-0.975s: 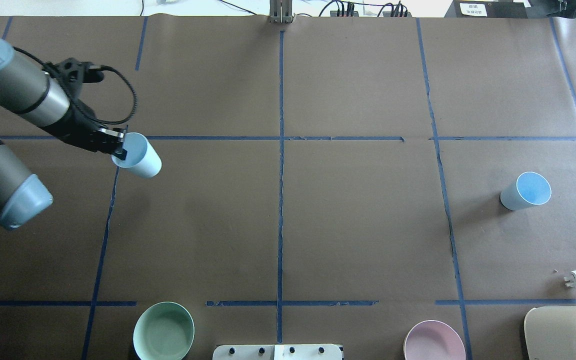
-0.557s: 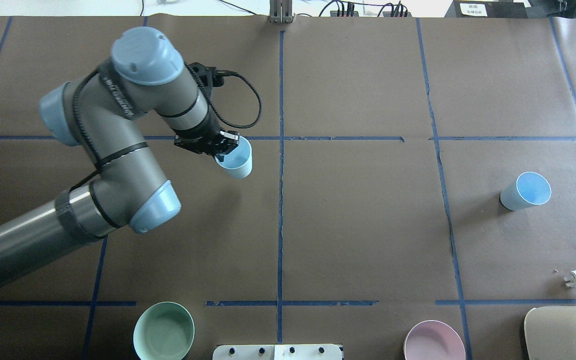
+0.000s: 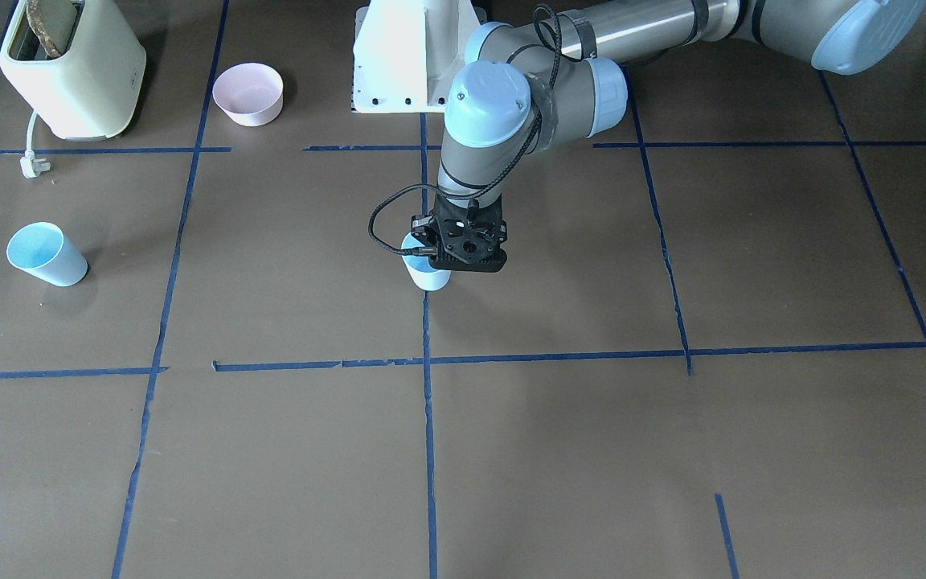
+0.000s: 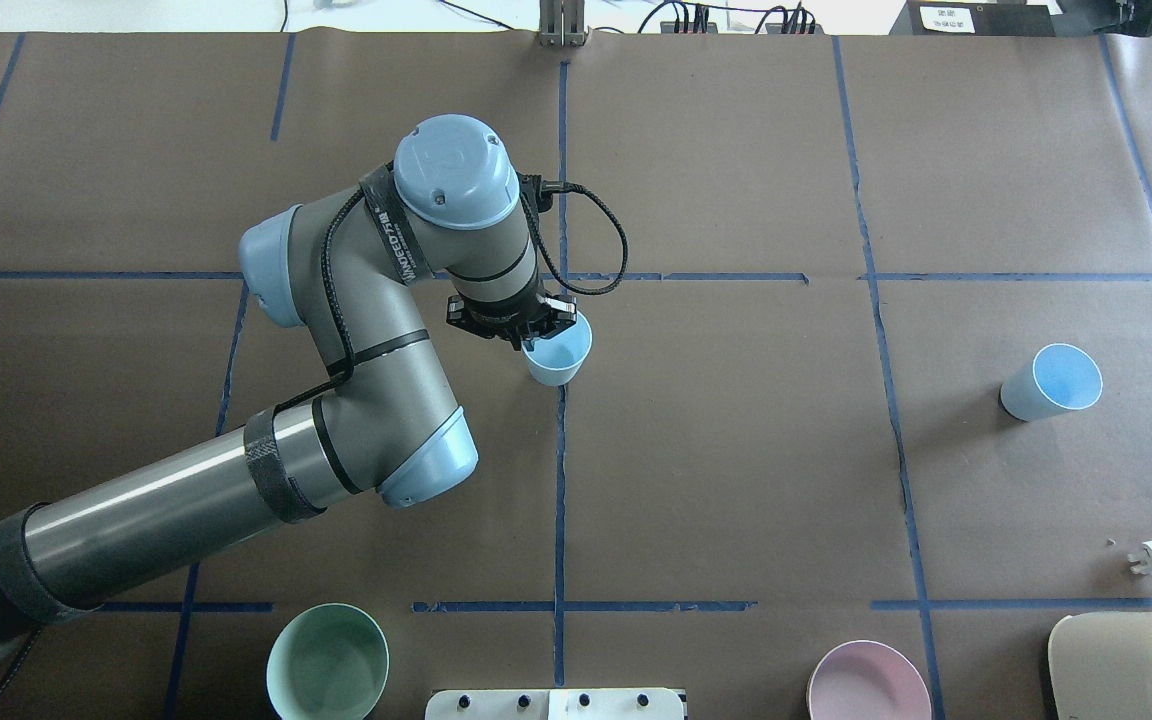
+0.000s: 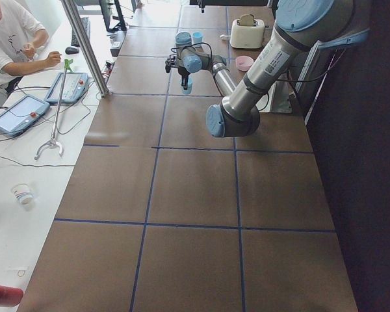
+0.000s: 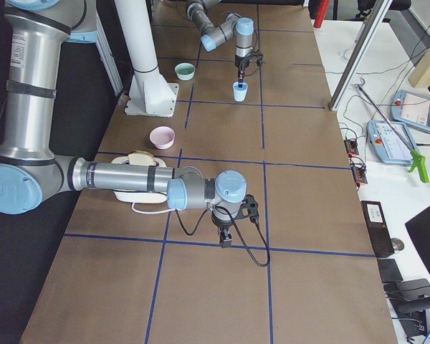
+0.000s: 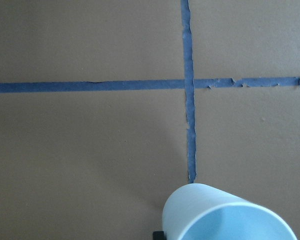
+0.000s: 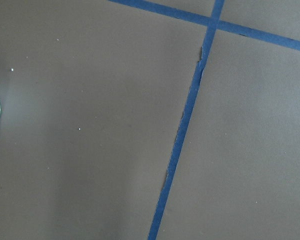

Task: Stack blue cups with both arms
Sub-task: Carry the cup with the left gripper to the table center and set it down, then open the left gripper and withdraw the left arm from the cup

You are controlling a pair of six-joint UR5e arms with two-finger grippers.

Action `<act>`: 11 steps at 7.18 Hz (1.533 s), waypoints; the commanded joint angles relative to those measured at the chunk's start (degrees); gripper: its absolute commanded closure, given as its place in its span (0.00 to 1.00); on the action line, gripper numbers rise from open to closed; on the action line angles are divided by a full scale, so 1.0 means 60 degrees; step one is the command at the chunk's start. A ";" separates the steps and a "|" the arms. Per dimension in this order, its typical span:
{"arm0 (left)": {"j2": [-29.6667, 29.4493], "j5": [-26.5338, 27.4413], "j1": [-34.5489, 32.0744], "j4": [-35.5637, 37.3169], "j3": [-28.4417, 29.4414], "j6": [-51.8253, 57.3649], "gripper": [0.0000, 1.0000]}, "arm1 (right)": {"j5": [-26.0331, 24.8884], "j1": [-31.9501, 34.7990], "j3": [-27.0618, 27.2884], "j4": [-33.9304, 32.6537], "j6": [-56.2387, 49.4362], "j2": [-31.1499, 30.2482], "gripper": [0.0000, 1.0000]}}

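On a table [image 4: 736, 480] papered in brown and gridded with blue tape [image 4: 696, 277], one pale-blue cup [image 4: 558, 358] is being held upright, mouth up, on the centre tape line [image 4: 560, 480], just short of the crossing that is being shown by the left wrist camera. Whether its base is being rested on the paper or kept just above it cannot be told. Its rim is being pinched by the left gripper [image 4: 534, 338], which is being pointed straight down, its fingers closed narrowly on the wall at the side toward the robot's left. The second cup [image 4: 1051, 383] is being left standing by itself, likewise upright and mouth up, well apart from the first, toward the robot's right, near that end of the table. The right gripper [image 6: 226, 242] is being seen only in the side view from the robot's right, low over the paper, and it is being held wide open. Its wrist camera is being filled by paper, tape and a pale sliver at the edge that cannot be identified. By judgement, the second cup is being left to the right arm [image 6: 122, 178], the nearer one. With both long axes vertical, a carry leftward and a straight descent into the pale-blue cup are being called for.
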 commanded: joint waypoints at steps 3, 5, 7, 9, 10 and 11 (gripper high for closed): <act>0.0016 -0.0035 -0.0190 0.0299 -0.0423 0.0016 0.00 | 0.0000 0.0000 0.0017 0.0000 0.0000 0.0015 0.00; 0.1295 -0.0940 -0.1052 0.1440 -0.2230 0.1295 0.00 | 0.0000 0.0000 0.0061 0.0029 -0.0044 0.0116 0.00; 0.4049 -0.1235 -0.2206 0.1605 -0.4405 0.4176 0.00 | 0.0029 0.0000 -0.0041 0.0643 0.0014 0.0190 0.00; 0.6085 -0.2505 -0.4515 0.1518 -0.4455 0.8068 0.00 | 0.0015 0.0000 -0.0026 0.0674 0.0029 0.0220 0.00; 0.6980 -0.3367 -0.5993 0.1575 -0.4339 1.0176 0.00 | 0.0015 -0.0014 -0.0026 0.0674 0.0174 0.0249 0.00; 0.7845 -0.3941 -0.7298 0.1605 -0.4163 1.1604 0.00 | 0.0015 -0.0044 0.0003 0.0688 0.0553 0.0336 0.00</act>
